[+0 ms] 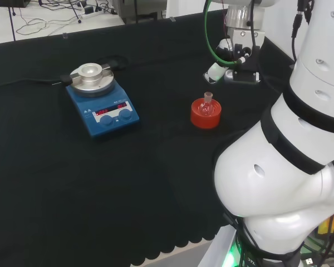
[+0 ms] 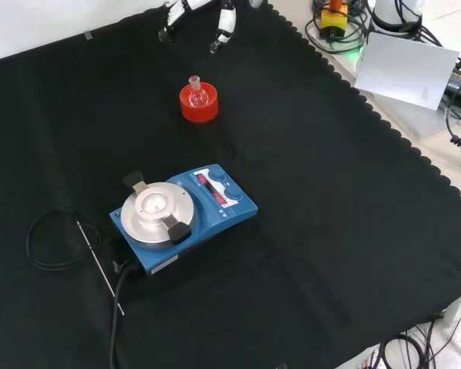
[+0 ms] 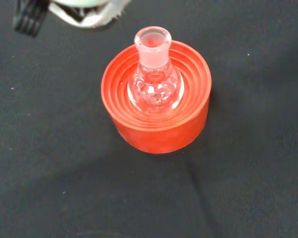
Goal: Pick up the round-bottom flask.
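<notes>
Flask closest under my wrist camera, upright, bulb seated in red ribbed stand, neck free. My hand hangs above, off flask at 12 o'clock in front view, fingers apart, holding nothing. Plan: descend straight, close around neck, lift vertically so stand stays. Hotplate stirrer well apart at 6 o'clock, no obstacle.
</notes>
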{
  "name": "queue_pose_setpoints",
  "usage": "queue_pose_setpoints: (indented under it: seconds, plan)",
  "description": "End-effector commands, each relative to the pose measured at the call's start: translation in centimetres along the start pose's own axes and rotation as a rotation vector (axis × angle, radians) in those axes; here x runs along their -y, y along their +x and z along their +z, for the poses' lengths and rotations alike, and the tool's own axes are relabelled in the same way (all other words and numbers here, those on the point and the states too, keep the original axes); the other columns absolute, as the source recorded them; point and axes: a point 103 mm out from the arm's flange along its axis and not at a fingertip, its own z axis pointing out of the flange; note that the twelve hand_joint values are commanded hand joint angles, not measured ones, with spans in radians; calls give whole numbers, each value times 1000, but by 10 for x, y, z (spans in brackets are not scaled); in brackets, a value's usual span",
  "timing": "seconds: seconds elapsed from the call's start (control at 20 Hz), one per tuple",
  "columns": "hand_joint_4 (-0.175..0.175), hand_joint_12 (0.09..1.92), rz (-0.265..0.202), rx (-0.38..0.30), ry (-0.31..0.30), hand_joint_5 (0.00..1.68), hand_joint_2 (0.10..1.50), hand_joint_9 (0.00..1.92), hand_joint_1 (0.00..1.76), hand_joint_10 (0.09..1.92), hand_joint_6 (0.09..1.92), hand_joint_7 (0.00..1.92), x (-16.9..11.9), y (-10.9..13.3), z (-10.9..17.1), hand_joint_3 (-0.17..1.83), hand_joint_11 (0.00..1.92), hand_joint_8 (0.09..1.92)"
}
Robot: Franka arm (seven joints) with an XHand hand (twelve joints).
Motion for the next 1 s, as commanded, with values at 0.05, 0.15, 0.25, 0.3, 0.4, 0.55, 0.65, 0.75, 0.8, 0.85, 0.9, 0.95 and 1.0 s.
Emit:
queue_pose_setpoints:
  seconds: [0.05,0.15,0.25,0.3,0.4,0.55,0.65,0.75,0.8,0.85,0.9,0.95,1.0]
  plan:
    - [-71,1467,8,-13,-85,523,622,303,893,741,89,134,-27,8,14,627,2,697]
    - [-70,1468,11,-10,-83,547,613,311,922,741,101,136,-28,9,17,635,5,698]
    - [-70,1467,11,-6,-73,557,605,315,935,736,109,136,-30,8,22,649,9,696]
    - [-70,1466,11,-5,-67,566,602,317,938,733,116,136,-30,9,24,658,10,695]
    - [-70,1465,11,-1,-61,592,600,319,941,730,131,136,-31,10,29,669,12,693]
    - [-71,1463,12,4,-55,652,594,322,942,724,190,137,-32,9,32,690,16,688]
    - [-74,1462,15,6,-52,629,584,325,943,718,355,139,-34,7,34,713,17,683]
    - [-75,1466,18,7,-47,586,579,324,945,720,523,137,-36,6,37,725,15,684]
    - [-77,1465,22,21,-52,580,578,323,946,721,575,136,-31,17,40,728,15,685]
    - [-78,1468,23,24,-52,574,576,323,947,722,615,135,-29,19,41,732,15,686]
    - [-78,1469,22,20,-49,569,575,322,947,723,640,134,-30,18,42,734,14,687]
    - [-79,1470,22,15,-47,573,575,322,948,724,657,134,-31,15,42,735,14,688]
    - [-79,1470,22,14,-46,578,574,322,949,724,669,134,-33,12,43,736,13,688]
